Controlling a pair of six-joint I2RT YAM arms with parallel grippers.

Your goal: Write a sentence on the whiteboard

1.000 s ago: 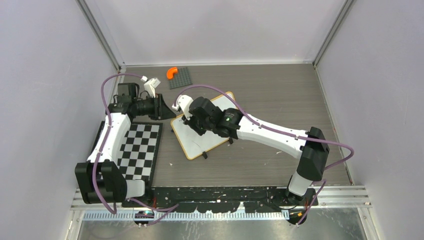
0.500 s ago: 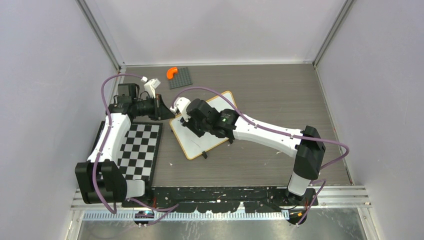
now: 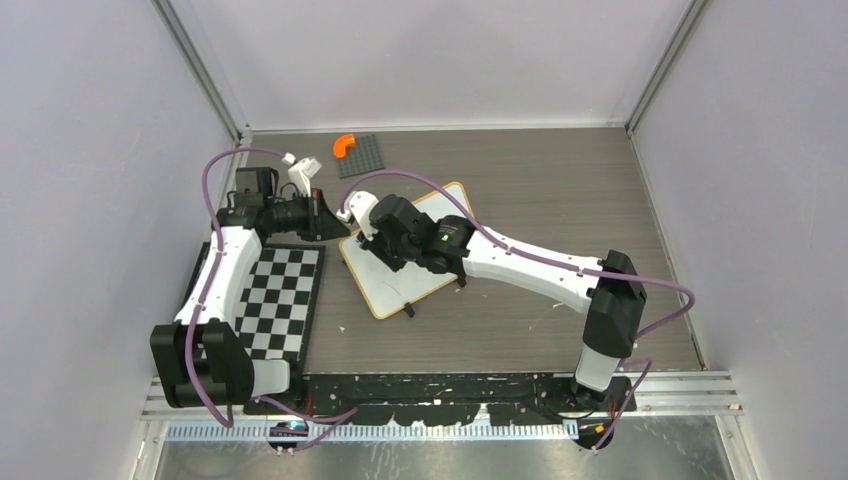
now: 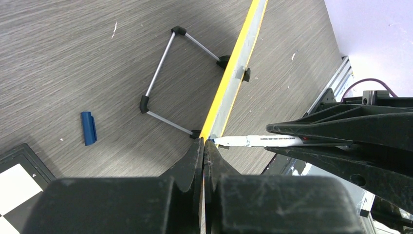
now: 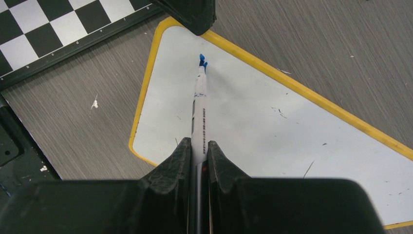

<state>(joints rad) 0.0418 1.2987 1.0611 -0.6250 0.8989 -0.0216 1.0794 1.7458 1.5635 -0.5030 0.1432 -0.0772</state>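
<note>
The whiteboard [image 3: 392, 286] lies slanted on the table, with a white face and a yellow-tan rim. A little blue ink shows on its face in the right wrist view [image 5: 263, 122]. My left gripper [image 3: 332, 230] is shut on the board's left corner; in the left wrist view the gripper [image 4: 203, 144] pinches the rim, seen edge-on as a yellow strip [image 4: 234, 68]. My right gripper [image 3: 381, 250] is over the board, and in its own view the gripper [image 5: 198, 144] is shut on a white marker [image 5: 199, 107]. The marker's blue tip sits at the face, close to that corner.
A black-and-white checkerboard mat [image 3: 280, 300] lies left of the board. A dark studded plate [image 3: 362, 157] with an orange piece [image 3: 343, 145] is at the back. A blue marker cap [image 4: 88, 128] and the board's wire stand [image 4: 158, 66] lie on the table.
My right arm has shifted a little to the left, carrying the marker toward the board's left corner. The left arm and the board have not moved.
</note>
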